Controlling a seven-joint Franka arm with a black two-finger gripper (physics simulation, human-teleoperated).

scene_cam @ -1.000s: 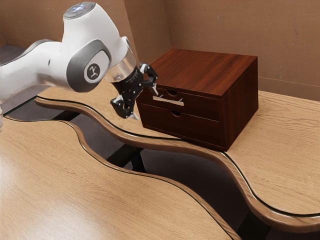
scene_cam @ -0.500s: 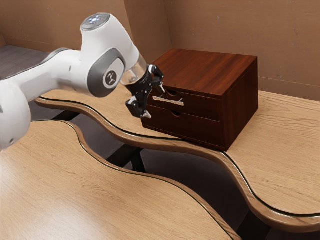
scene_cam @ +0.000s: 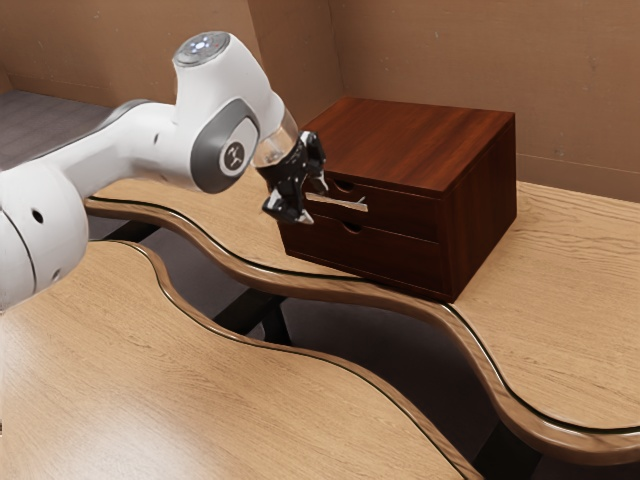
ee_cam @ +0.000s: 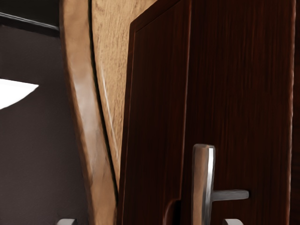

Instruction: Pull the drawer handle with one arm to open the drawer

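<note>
1. The tool hangs at the cabinet's front, by the handle's end toward the exterior view's left. Its fingers stand apart and grip nothing.
2. In the wrist view two grey fingertips sit well apart with the handle between them (nearer one tip than the other, with no contact that I can see).
3. The handle is a pale metal bar lying across the top drawer, standing off its front on a short post.
4. That drawer's front looks flush with the lower drawer, so it reads as closed.
5. Both drawers sit in a dark wooden cabinet, which stands near the wavy edge of a light wooden worktop.
6. The white arm comes in from the exterior view's left.
</note>
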